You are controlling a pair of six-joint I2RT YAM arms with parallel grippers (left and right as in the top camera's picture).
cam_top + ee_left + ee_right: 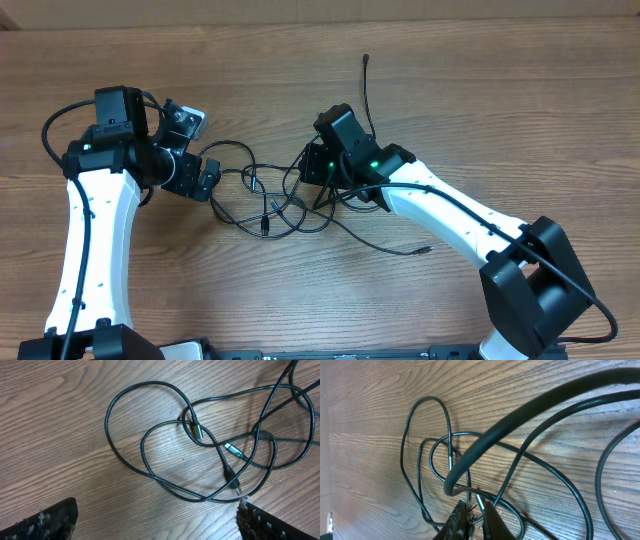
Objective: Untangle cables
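Note:
The cables (268,205) are thin black cords lying tangled in loose loops on the wooden table between the two arms. One loose end runs up to the far side (366,60) and another trails to the near right (424,248). In the left wrist view the cables (150,440) show as overlapping loops with silver-tipped plugs (234,450). My left gripper (207,180) is open just left of the tangle, with only bare wood between its fingers (156,510). My right gripper (314,168) is at the tangle's right side. Its jaws (475,510) are nearly shut above the cables, with nothing between them.
The thick black cord (530,405) arching across the right wrist view is close to the camera, above the thin loops. Bare wooden tabletop (500,90) surrounds the tangle. The arm bases stand at the near edge.

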